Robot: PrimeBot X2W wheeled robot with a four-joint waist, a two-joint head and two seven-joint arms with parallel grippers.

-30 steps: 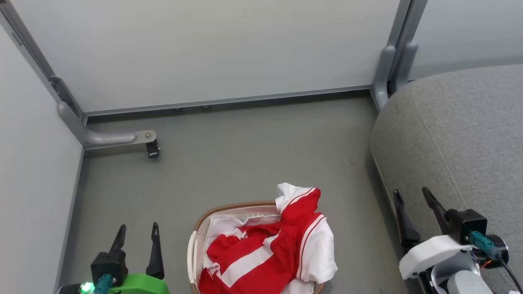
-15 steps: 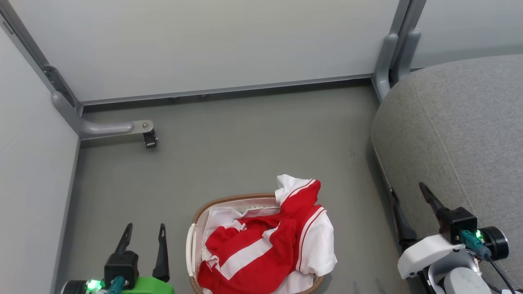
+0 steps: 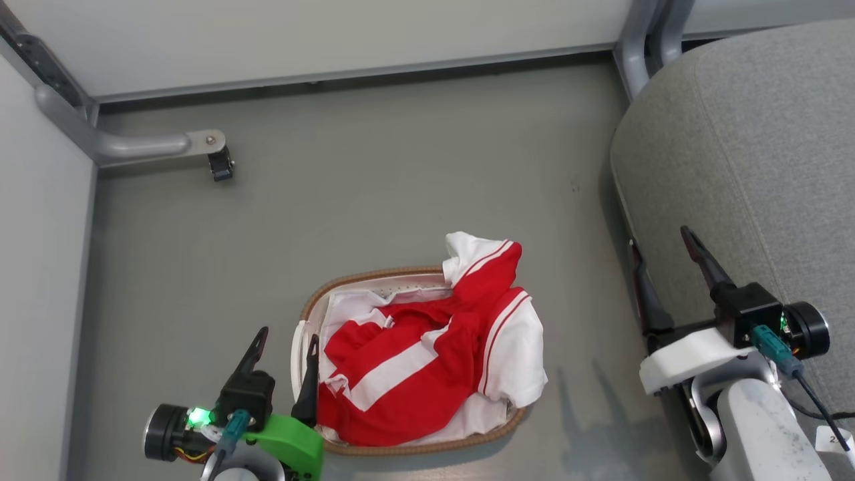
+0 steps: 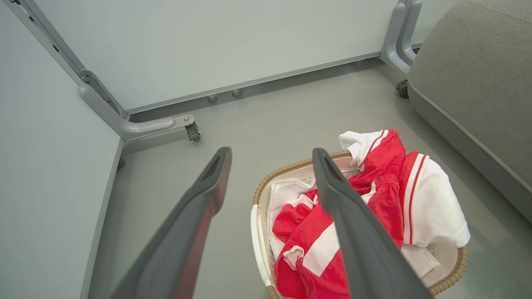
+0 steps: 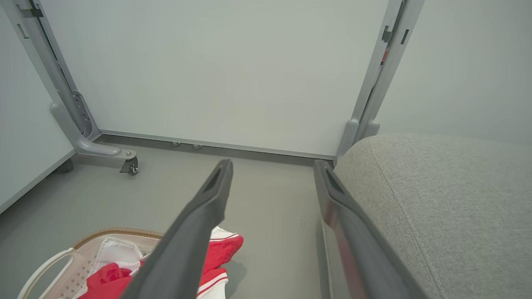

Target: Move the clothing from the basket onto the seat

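I have two end effectors, and both are spread wide with nothing between the fingers. My left end effector point(image 3: 286, 334) hangs just beside the left handle of the basket point(image 3: 374, 275). Its inner finger overlaps that handle in the head view, and I cannot tell whether they touch. My right end effector point(image 3: 658, 237) is at the left edge of the seat point(image 3: 755, 133), one finger over the grey cushion and the other over the gap beside it.

The single basket stands on the grey floor point(image 3: 374, 167), well apart from the one seat, with bare floor between them. The clothing point(image 3: 401, 347) is heaped inside it. A white sleeve spills over the right rim and a red fold rises above the far rim.

Pale partition panels close off the far side and the left. A grey metal foot point(image 3: 133, 143) with one castor point(image 3: 220, 164) juts out at the left corner, and two posts point(image 3: 634, 40) stand by the seat.

I cannot count the garments in the heap. The sleeve hides the basket's right rim, and the seat is cut off at the right edge.
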